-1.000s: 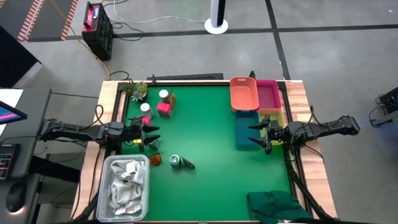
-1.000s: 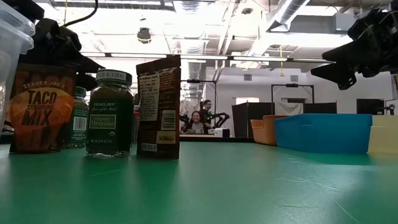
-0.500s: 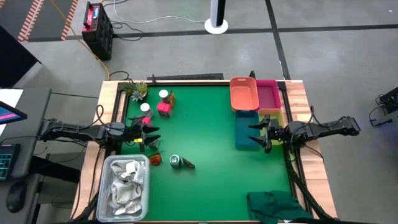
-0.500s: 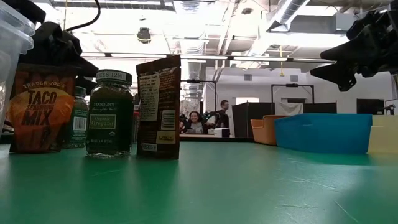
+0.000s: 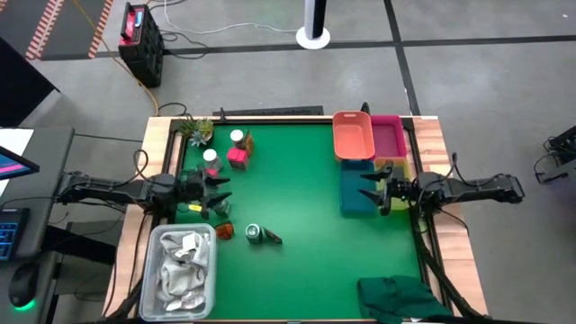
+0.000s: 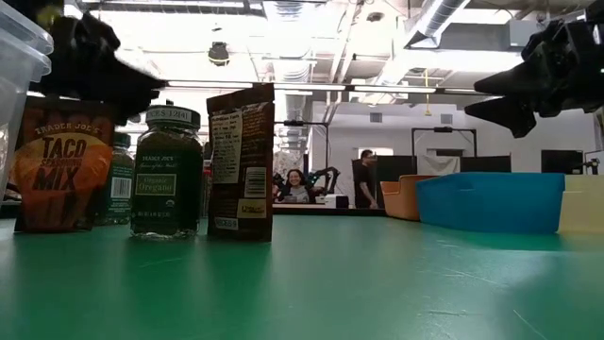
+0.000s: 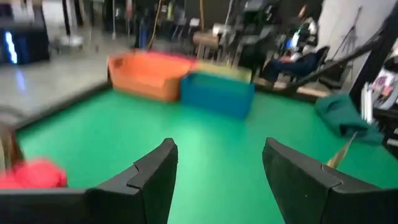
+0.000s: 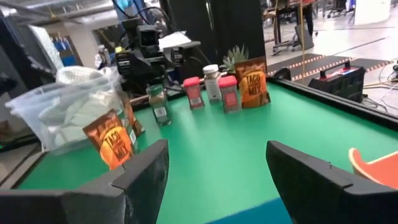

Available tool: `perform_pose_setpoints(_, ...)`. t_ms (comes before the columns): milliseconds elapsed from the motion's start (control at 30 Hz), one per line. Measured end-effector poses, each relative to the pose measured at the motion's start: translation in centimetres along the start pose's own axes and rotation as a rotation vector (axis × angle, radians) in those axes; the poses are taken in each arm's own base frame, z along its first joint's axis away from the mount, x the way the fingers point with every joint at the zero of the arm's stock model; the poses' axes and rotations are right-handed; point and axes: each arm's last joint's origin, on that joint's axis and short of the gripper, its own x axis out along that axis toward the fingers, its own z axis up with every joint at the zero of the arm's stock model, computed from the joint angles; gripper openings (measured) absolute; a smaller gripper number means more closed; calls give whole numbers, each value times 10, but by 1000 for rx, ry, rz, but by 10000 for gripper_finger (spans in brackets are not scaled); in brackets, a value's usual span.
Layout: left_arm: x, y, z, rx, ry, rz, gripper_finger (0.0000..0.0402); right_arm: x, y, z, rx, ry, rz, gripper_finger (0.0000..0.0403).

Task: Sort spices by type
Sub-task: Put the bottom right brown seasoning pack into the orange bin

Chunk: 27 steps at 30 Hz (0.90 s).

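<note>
Glass spice jar with a dark lid and green oregano label point(image 6: 166, 172) stands upright near the green table's point(image 5: 297, 198) left edge, between an orange taco-mix packet point(image 6: 62, 168) and a tall brown pouch point(image 6: 241, 161); red-capped jars point(image 8: 210, 92) cluster farther back by a spiky plant point(image 5: 196, 130); left gripper point(image 5: 219, 194) hovers beside them, jaws wide, empty; right gripper point(image 5: 365, 190) hangs over the blue bin point(image 5: 356, 200), also wide, empty.

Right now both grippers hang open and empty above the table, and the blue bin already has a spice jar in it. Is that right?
Not quite. The blue bin holds nothing: the high view shows its inside bare, and the spices all stand on the left side of the table. The rest holds: the left gripper and the right gripper both hang open and empty.
</note>
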Motion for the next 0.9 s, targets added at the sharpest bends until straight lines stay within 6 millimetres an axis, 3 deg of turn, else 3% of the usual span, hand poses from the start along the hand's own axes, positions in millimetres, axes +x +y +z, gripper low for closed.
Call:
perform_pose_setpoints(267, -3, -4, 35, -4, -110, -8, 226, 7, -4, 8, -96, -64, -63, 302)
perform_pose_setpoints(533, -7, -6, 52, -104, -116, -16, 226, 22, 4, 25, -202, -52, -65, 302)
perform_pose_setpoints(700, -7, -6, 53, -135, -112, -21, 226, 47, 24, 48, -266, 55, -26, 302)
perform_pose_setpoints(900, -7, -6, 58, -56, -163, -12, 226, 96, 62, 70, -368, 182, 40, 302)
